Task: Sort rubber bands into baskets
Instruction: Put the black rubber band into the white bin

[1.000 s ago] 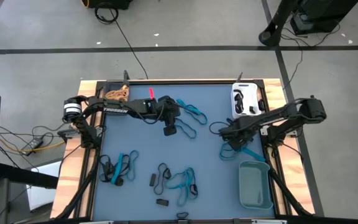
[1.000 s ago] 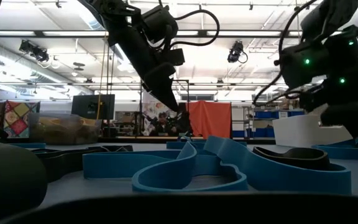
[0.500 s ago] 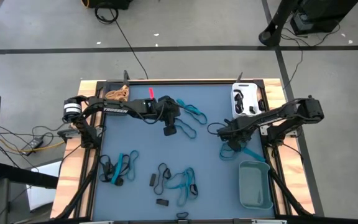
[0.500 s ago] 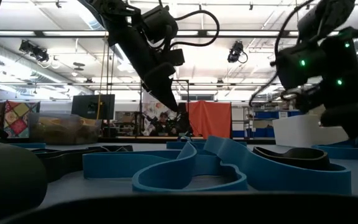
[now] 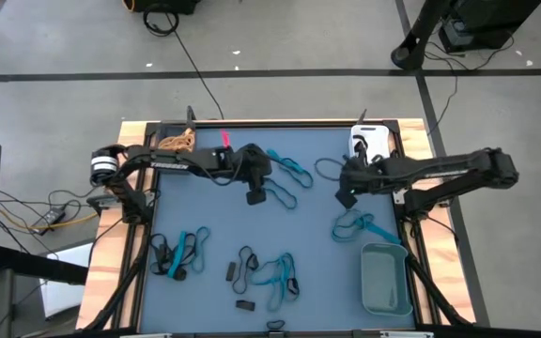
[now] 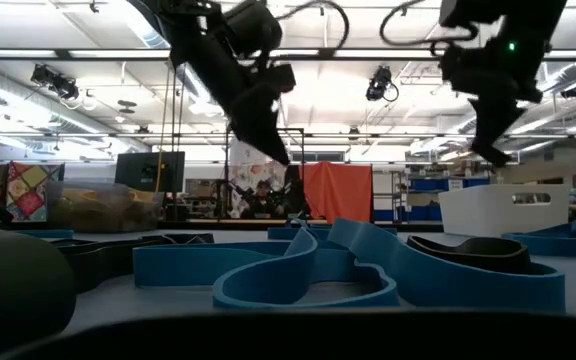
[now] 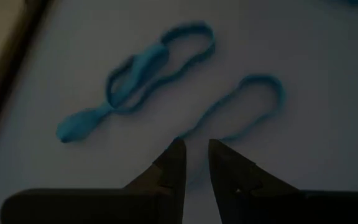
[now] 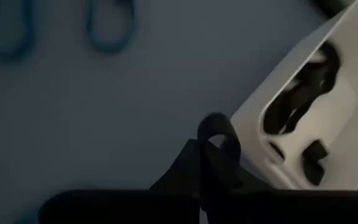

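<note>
My right gripper (image 5: 344, 197) is shut on a black rubber band (image 8: 219, 132), raised beside the white basket (image 5: 363, 137). Black bands lie in that basket, as the right wrist view (image 8: 303, 106) shows. My left gripper (image 5: 256, 195) stands at the table's middle, far half, its fingers (image 7: 176, 160) part open above the near end of a thin blue band (image 7: 253, 102). A doubled blue band (image 7: 135, 71) lies flat beyond it. The dark basket (image 5: 161, 143) with tan bands is at the far left. The grey-teal basket (image 5: 386, 279) is at the near right. My left gripper hangs clear of the thin blue band's near end (image 7: 185, 134), coming from above. The fingertips hide the band's near end. The band's far loop (image 7: 272, 90) lies on the table. My right gripper pinches the black band between its two fingertips. A small loop (image 8: 221, 124) stands out past the fingertips, clear of the table.
Loose blue and black bands lie in clusters at the near left (image 5: 178, 253), near middle (image 5: 270, 272) and right (image 5: 363, 227) of the blue mat. Wooden table rails run down both sides. Cables hang off both arms.
My right gripper has risen from the table and gone toward the far edge, to beside the white basket, carrying the black band away from the blue bands at the right. My left gripper has stayed about where it was.
</note>
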